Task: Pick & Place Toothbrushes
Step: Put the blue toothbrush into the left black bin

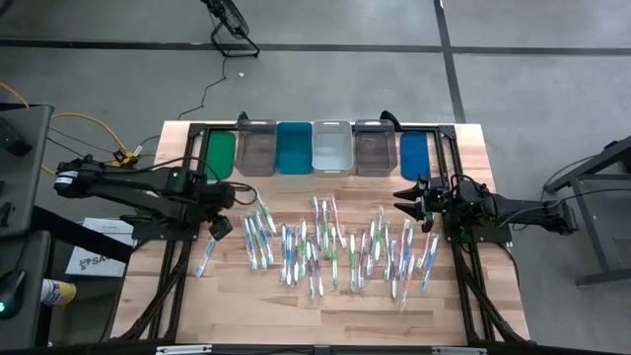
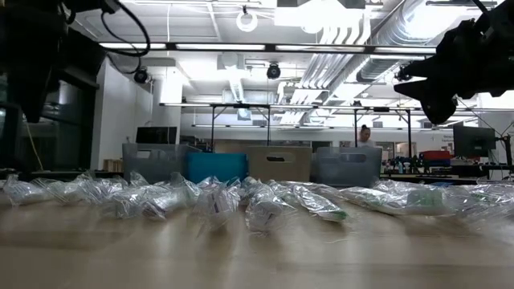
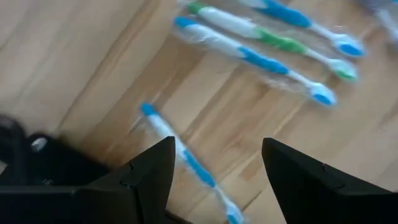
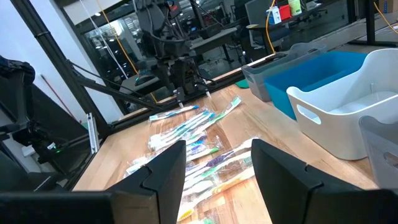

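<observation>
**Mia:** Wooden boards make up the worktop, pale and smooth. What is lying all over it?

**Ben:** Toothbrushes. Lots of them, in a loose band across the middle. They are thin plastic sticks in blue, green and white, and each one sits in a clear, crinkly wrapper that looks shiny in the low view.

**Mia:** And the boxes at the back?

**Ben:** A row of bins. They are plastic, with straight sides and round corners: grey, teal, a white one and grey again. I can't see any toothbrush in them.

**Mia:** So which step is this?

**Ben:** I think it is the picking-up step. The left tool hangs low by the left end of the pile, with its two dark fingers spread and nothing between them. One lone blue and white toothbrush lies on the wood right in front of it, apart from the rest.

**Mia:** What about the other arm?

**Ben:** The right tool waits up above the right end of the pile. Its fingers are spread and empty too.

**Mia:** What comes next?

**Ben:** My guess: the left tool must line up across that thin stick, go down and pinch. The wrapper looks slippery, so it could slide.
</observation>
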Robot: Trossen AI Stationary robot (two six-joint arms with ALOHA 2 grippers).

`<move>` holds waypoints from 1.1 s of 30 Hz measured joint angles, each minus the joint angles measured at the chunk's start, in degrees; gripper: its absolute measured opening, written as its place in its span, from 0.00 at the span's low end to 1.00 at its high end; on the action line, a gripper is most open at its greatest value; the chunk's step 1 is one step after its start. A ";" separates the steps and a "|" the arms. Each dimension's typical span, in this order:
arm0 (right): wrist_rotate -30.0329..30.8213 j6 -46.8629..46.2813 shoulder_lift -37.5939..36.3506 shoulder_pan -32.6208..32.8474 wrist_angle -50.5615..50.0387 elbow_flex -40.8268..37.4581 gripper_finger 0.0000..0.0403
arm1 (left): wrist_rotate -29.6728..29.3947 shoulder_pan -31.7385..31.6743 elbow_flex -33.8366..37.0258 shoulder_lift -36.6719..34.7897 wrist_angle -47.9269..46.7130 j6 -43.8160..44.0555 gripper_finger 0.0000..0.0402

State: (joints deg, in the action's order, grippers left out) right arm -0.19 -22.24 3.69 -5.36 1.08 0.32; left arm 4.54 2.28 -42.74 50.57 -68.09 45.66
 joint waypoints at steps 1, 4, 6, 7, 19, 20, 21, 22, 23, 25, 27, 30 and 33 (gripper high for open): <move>0.00 0.00 0.02 0.02 0.00 0.02 0.44 | -0.49 0.01 0.00 0.02 -0.45 0.80 0.59; 0.00 0.00 0.00 0.00 0.00 0.00 0.44 | -2.10 0.96 0.02 1.36 -1.63 2.64 0.59; 0.00 0.00 0.00 0.01 0.00 0.00 0.44 | -3.23 2.28 0.02 2.59 -3.01 4.26 0.59; 0.00 0.00 0.01 0.02 0.00 0.01 0.44 | -3.60 2.98 0.02 3.38 -4.02 5.03 0.59; 0.00 0.00 0.00 0.00 0.13 0.02 0.44 | -6.43 8.55 0.02 12.31 -5.30 11.85 0.59; 0.00 0.00 0.00 0.00 0.13 0.02 0.44 | -6.42 8.77 0.04 13.24 -5.37 12.07 0.59; 0.00 0.00 0.02 0.00 0.17 0.02 0.44 | -6.39 8.76 0.18 14.09 -5.08 12.28 0.59; 0.00 0.00 0.00 0.00 0.17 0.01 0.44 | -6.32 8.74 0.51 14.75 -4.61 12.32 0.59; 0.00 0.00 0.01 0.00 0.17 0.02 0.44 | -5.99 8.64 1.00 15.25 -3.93 12.32 0.59; 0.01 0.00 0.01 0.00 0.25 0.02 0.44 | -5.30 8.61 2.16 15.78 -1.16 12.28 0.59; 0.00 0.00 0.00 0.01 0.26 0.02 0.44 | -5.36 8.61 1.99 16.71 -1.33 12.99 0.59; 0.02 0.00 0.00 0.02 0.26 0.00 0.44 | -5.44 8.61 1.99 17.11 -1.52 13.26 0.59; 0.02 0.00 0.01 0.01 0.34 0.02 0.44 | -5.40 8.61 2.01 17.35 -1.31 13.35 0.59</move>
State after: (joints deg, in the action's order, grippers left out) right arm -0.16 -22.24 3.69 -5.35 1.42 0.34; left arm -0.86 10.90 -40.73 67.91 -69.40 59.00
